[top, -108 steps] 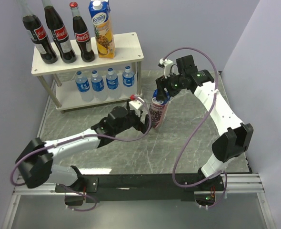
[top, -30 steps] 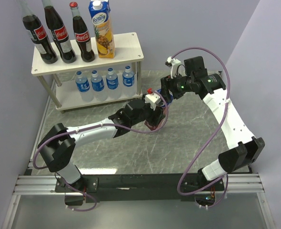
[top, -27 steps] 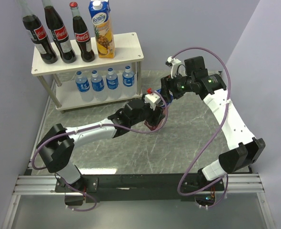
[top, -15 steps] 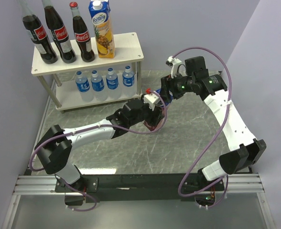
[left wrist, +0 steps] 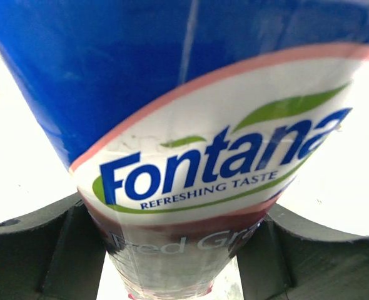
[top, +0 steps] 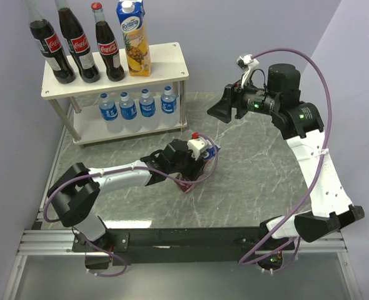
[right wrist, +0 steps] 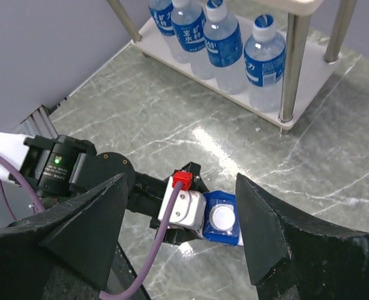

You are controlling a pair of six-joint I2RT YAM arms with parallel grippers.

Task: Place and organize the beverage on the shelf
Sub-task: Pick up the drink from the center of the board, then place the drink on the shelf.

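The purple juice carton (top: 207,156) with a blue top is held tilted over the table by my left gripper (top: 194,167), which is shut on its body. In the left wrist view the carton's label (left wrist: 197,169) fills the frame between the dark fingers (left wrist: 65,250). My right gripper (top: 221,110) is open and empty, raised above and to the right of the carton. In the right wrist view the carton's white cap (right wrist: 225,217) shows below its spread fingers (right wrist: 84,231). The shelf (top: 166,56) carries three cola bottles (top: 78,47) and the yellow carton (top: 133,40) on top, and several water bottles (top: 137,107) below.
The shelf stands at the back left, against a grey wall. Its lower board (right wrist: 309,78) and metal legs (right wrist: 289,62) show in the right wrist view, with the water bottles (right wrist: 222,40). A purple cable (top: 259,162) hangs from the right arm. The marble table (top: 253,181) ends at a black rail in front.
My right gripper has let go of the carton's top and moved up and to the right. My left gripper, holding the carton, has tilted it and drawn it slightly lower.
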